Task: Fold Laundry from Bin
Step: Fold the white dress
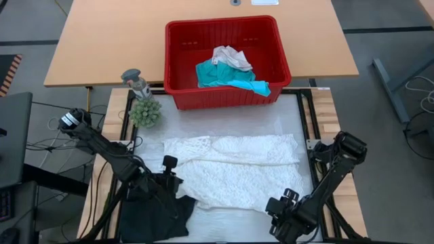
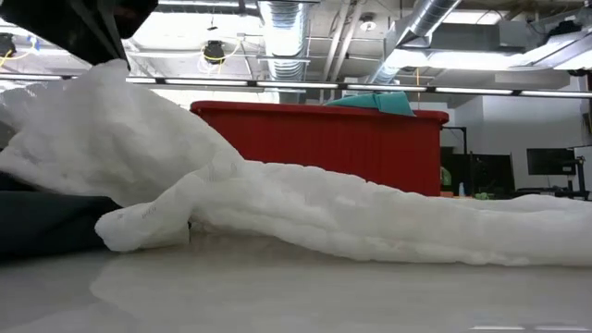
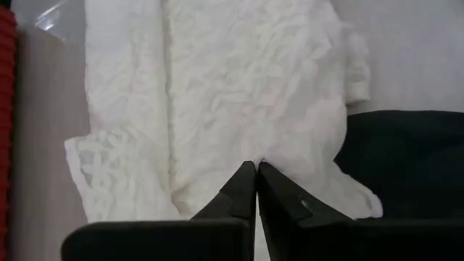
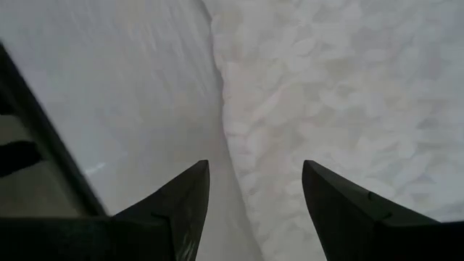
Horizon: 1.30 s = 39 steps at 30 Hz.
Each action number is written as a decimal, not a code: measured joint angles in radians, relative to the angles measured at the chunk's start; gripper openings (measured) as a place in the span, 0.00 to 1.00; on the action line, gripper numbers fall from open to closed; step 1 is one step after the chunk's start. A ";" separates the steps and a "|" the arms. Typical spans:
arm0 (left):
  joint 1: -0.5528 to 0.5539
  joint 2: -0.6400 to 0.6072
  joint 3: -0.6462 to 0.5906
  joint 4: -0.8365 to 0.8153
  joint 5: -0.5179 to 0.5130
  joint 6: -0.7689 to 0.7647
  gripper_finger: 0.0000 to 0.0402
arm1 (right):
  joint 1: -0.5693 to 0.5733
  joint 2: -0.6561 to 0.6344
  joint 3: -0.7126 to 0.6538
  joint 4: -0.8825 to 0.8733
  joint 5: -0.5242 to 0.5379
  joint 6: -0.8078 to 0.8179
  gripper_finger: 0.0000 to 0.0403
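Note:
A white lacy garment (image 1: 234, 166) lies spread across the middle of the table. Its near left part is raised to my left gripper (image 1: 171, 177), which is shut on it. A black garment (image 1: 156, 210) lies at the near left, beside that gripper. At the far side stands the red bin (image 1: 224, 95), holding a teal garment (image 1: 224, 76) and a white one (image 1: 232, 57). My right gripper (image 4: 254, 192) hovers open over the lacy garment's right edge (image 4: 232, 130), near the table's near right corner, touching nothing. My left gripper pinches the white lacy garment's near left edge (image 3: 254, 154) between its two shut fingers, slanting down from the near left. One layer or several, I cannot tell. That part rises in a slack peak (image 2: 106, 79) to the gripper while the rest lies on the table.
A small green plant (image 1: 145, 112) and a grey bottle-like object (image 1: 135, 81) stand at the far left, beside the bin. A wooden table (image 1: 102, 41) lies beyond the bin. Bare white table surface (image 1: 224, 224) shows along the near edge between the two grippers.

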State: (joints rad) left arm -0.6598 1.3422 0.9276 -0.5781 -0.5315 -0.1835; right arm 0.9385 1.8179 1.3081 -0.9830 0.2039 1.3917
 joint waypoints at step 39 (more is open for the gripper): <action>0.000 -0.132 -0.010 -0.086 0.022 -0.179 0.00 | -0.049 0.118 0.180 -0.389 -0.179 -0.029 0.04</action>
State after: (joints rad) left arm -0.6598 1.2100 0.9173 -0.6645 -0.5097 -0.3625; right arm 0.8893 1.9362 1.4881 -1.3725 0.0246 1.3623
